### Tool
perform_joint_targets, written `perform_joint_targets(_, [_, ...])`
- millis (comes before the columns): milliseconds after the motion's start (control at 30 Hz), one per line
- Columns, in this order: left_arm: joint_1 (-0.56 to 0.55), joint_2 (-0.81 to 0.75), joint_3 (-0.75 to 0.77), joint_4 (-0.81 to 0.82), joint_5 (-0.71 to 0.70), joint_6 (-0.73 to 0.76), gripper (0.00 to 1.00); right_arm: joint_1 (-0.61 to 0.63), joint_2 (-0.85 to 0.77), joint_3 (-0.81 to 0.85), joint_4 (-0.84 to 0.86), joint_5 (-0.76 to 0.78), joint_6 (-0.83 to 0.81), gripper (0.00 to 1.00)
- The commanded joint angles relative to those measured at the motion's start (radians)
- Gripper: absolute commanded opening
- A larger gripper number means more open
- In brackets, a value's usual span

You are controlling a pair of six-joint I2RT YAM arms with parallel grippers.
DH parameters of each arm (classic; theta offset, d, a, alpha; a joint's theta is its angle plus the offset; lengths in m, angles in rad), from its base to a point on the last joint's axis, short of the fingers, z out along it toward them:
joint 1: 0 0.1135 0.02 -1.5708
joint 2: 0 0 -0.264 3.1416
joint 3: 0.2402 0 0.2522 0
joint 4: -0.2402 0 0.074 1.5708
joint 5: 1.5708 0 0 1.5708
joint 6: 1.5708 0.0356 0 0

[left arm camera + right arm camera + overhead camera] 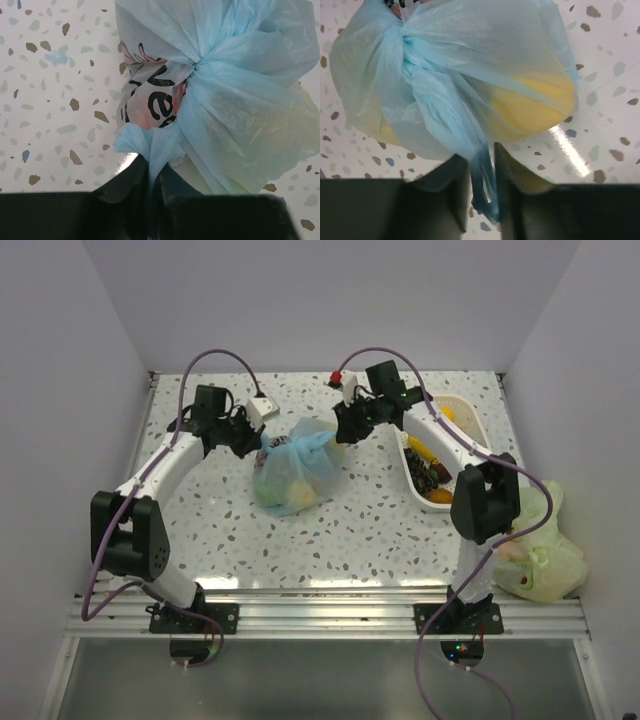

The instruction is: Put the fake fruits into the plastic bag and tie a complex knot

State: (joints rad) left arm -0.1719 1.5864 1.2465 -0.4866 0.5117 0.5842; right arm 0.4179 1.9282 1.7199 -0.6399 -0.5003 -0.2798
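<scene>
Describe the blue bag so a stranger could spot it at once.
On the speckled table, look between the left gripper and right gripper, both pinching it. The blue bag sits there, knotted on top, yellow fruit showing through. Unlike the green bag at the near right, it is pale blue with black lettering.

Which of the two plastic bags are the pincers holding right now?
The light-blue bag at mid-table: the left pincer and right pincer each pinch one of its handle strips. The pale green bag lies untouched at far right.
</scene>
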Motion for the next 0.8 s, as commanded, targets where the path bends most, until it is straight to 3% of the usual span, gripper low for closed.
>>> perform_joint_targets(0, [-0.006, -0.006, 0.001, 0.054, 0.016, -0.056, 0.15, 0.004, -0.057, -0.054, 0.075, -0.044, 0.042, 0.42])
perform_joint_targets(33, [-0.006, -0.017, 0.004, 0.056, 0.014, -0.063, 0.29, 0.004, -0.093, -0.077, 0.083, -0.038, 0.039, 0.57])
perform_joint_targets(67, [-0.006, -0.023, 0.007, 0.054, 0.014, -0.072, 0.38, 0.004, -0.106, -0.082, 0.085, -0.035, 0.039, 0.64])
perform_joint_targets(100, [-0.005, -0.031, 0.019, 0.049, 0.013, -0.086, 0.54, 0.004, -0.123, -0.082, 0.082, -0.024, 0.039, 0.69])
perform_joint_targets(167, [-0.005, -0.049, 0.037, 0.036, -0.009, -0.104, 0.64, -0.001, -0.164, -0.066, 0.053, -0.014, 0.030, 0.85])
perform_joint_targets(233, [-0.003, -0.074, 0.071, 0.005, -0.033, -0.126, 0.74, -0.019, -0.217, -0.062, 0.042, -0.004, 0.031, 0.96])
perform_joint_targets(333, [0.008, -0.118, 0.116, -0.044, -0.047, -0.147, 1.00, -0.069, -0.276, -0.062, 0.028, -0.014, 0.044, 0.98])
perform_joint_targets(533, [0.045, -0.216, 0.194, -0.125, -0.068, -0.240, 1.00, -0.207, -0.420, -0.077, -0.062, -0.026, 0.074, 0.99])
perform_joint_targets(667, [0.045, -0.239, 0.264, -0.246, -0.096, -0.306, 1.00, -0.229, -0.512, -0.111, -0.194, 0.112, 0.077, 0.98])
perform_joint_targets(767, [0.045, -0.310, 0.232, -0.270, -0.113, -0.359, 1.00, -0.234, -0.583, -0.170, -0.265, 0.160, 0.090, 0.99])
